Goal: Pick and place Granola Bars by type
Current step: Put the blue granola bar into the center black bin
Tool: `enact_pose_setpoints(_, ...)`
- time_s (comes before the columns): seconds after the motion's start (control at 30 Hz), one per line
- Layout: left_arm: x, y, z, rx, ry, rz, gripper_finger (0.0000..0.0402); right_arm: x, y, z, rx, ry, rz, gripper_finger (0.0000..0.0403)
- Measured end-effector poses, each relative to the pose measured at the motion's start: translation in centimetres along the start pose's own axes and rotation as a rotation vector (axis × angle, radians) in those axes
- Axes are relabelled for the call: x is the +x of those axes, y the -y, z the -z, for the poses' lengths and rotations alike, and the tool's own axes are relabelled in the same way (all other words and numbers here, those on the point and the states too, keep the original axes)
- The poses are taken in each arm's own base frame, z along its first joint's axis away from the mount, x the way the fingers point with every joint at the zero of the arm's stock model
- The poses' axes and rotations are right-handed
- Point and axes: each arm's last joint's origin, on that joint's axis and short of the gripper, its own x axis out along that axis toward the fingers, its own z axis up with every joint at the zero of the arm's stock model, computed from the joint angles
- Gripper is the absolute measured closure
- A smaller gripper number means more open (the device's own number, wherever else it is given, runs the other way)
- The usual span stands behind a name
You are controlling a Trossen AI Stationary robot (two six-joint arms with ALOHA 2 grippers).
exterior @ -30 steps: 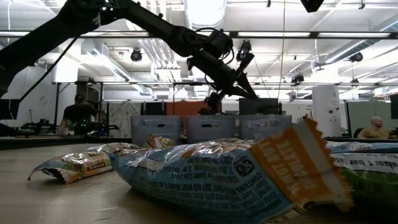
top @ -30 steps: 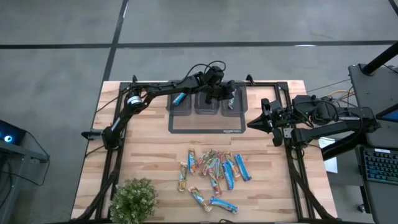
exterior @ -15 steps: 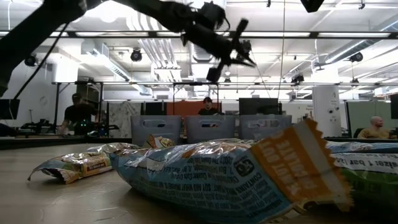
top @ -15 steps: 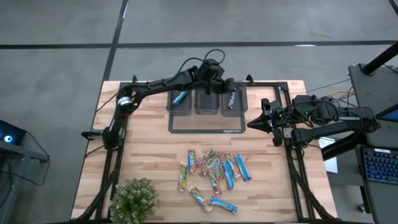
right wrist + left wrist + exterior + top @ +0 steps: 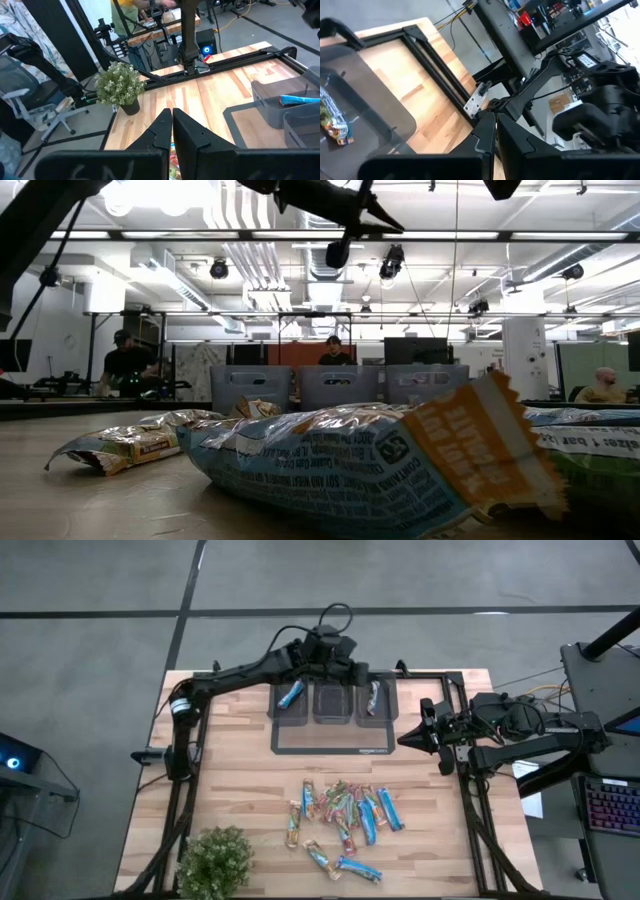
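Raised since a second ago, left gripper [image 5: 352, 673] now hangs above the bins [image 5: 333, 702], fingers together, empty — multicoloured bar [image 5: 370, 698] delivered; I read right gripper [image 5: 408, 739] idle, closed; remaining Granola Bars [image 5: 345, 812] await sorting mid-table.

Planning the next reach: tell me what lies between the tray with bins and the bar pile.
Only bare wood of the table, in the high view, between tray and bar pile.

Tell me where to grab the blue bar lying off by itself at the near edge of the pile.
Take the blue bar across its narrow middle, coming straight down from above. It lies flat and apart from the pile, with bare wood along both long sides, so fingers should fit there; its crimped ends look too thin to hold.
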Motion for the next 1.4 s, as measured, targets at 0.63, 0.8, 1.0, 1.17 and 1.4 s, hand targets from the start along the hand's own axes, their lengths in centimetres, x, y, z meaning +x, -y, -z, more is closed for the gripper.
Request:
enact_pose_setpoints(0.63, -2.4, 5.3, 4.6, 0.383, -0.124, -0.013, 0.0399, 0.0, 0.0, 0.0, 0.02, -0.001, 0.0, 0.0394)
enact_pose_setpoints(0.8, -3.9, 6.7, 6.4, 0.473, -0.125, -0.081, 0.0399, 0.0, 0.0, 0.1, 0.021, -0.012, 0.005, 0.0394)
enact_pose_setpoints(1.0, -7.1, 8.1, 8.7, 0.561, -0.079, -0.073, 0.0399, 0.1, 0.1, 0.2, 0.022, -0.021, 0.01, 0.0394)
enact_pose_setpoints(1.17, -10.2, 8.0, 10.9, 0.583, -0.019, 0.004, 0.0399, 0.3, 0.1, 0.2, 0.023, -0.027, 0.011, 0.0394)
enact_pose_setpoints(1.4, -15.1, 6.6, 13.3, 0.583, 0.13, 0.137, 0.0399, 0.9, 0.3, 0.4, 0.031, -0.048, 0.019, 0.0394)
